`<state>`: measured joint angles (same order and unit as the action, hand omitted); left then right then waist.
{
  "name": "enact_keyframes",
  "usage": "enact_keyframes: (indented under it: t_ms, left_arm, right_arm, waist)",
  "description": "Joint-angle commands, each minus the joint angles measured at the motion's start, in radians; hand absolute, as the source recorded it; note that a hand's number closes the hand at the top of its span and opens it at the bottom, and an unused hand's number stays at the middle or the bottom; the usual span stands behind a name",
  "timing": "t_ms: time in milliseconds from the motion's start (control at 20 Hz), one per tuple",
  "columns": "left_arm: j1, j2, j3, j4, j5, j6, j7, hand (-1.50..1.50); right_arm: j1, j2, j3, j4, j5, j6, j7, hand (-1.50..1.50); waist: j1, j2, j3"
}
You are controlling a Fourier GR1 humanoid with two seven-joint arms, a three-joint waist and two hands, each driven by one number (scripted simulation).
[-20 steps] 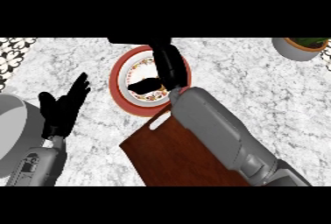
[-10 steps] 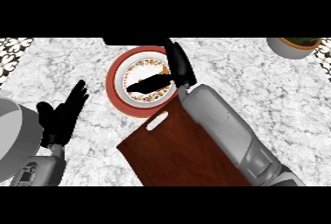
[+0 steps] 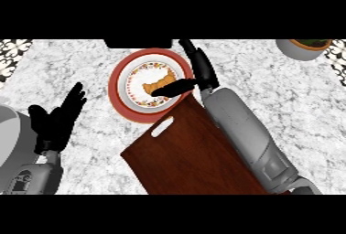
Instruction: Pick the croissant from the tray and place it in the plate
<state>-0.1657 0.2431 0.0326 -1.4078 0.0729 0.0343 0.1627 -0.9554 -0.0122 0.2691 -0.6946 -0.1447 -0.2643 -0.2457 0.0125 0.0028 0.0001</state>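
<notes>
A: Step? Where's the croissant (image 3: 153, 85)?
B: Placing, near done, I'd judge. It's lying in the plate (image 3: 119, 98), on the white centre inside the flowery ring.
A: Right hand (image 3: 197, 68)?
B: Over the plate's right side. Thumb stretches across to the croissant's lower right end and looks to be touching it; fingers run straight up past the rim, close together, not curled round anything. Reads as let go, or about to.
A: Left hand (image 3: 59, 119)?
B: Resting open at the left, fingers up, right beside the big grey pot at the left edge.
A: Tray?
B: Dark reddish-brown wooden tray (image 3: 196, 155), flat rectangle, rounded corners, slot handle at the end nearest the plate. Its corner overlaps or touches the plate's lower right rim, can't tell which.
A: Other materials?
B: Plate is round, glossy, red rim, like ceramic. Croissant golden-tan, curved, should be soft and flaky. Table (image 3: 283, 96) is grey-white marble pattern. Grey pot (image 3: 305, 48) at the top right corner.
A: Next move?
B: My guess: lift the thumb clear without dragging the croissant, pull the hand away.
</notes>
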Motion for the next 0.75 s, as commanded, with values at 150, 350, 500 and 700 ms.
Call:
enact_keyframes:
  t_ms: [150, 350, 500, 700]
  left_arm:
    - [-0.018, -0.022, 0.003, -0.006, -0.034, 0.015, 0.018, 0.0]
    - [-0.011, -0.007, 0.02, -0.016, -0.006, -0.025, 0.034, 0.0]
    - [0.021, -0.025, 0.012, 0.01, -0.041, -0.013, -0.031, 0.0]
    - [-0.035, -0.001, 0.05, 0.03, -0.022, -0.037, 0.007, 0.0]
  right_arm:
    - [-0.008, -0.013, -0.082, 0.093, 0.051, 0.032, -0.074, -1.5]
    - [0.045, -0.069, -0.093, 0.104, 0.074, 0.085, -0.118, -1.5]
    - [0.002, -0.089, -0.107, 0.127, 0.099, 0.104, -0.079, -1.5]
    - [0.0, -0.091, -0.143, 0.155, 0.119, 0.12, -0.084, -1.5]
  waist:
    - [-0.002, 0.0, 0.0]
    - [-0.004, -0.001, 0.0]
    - [-0.002, 0.0, 0.0]
    - [-0.001, 0.001, 0.0]
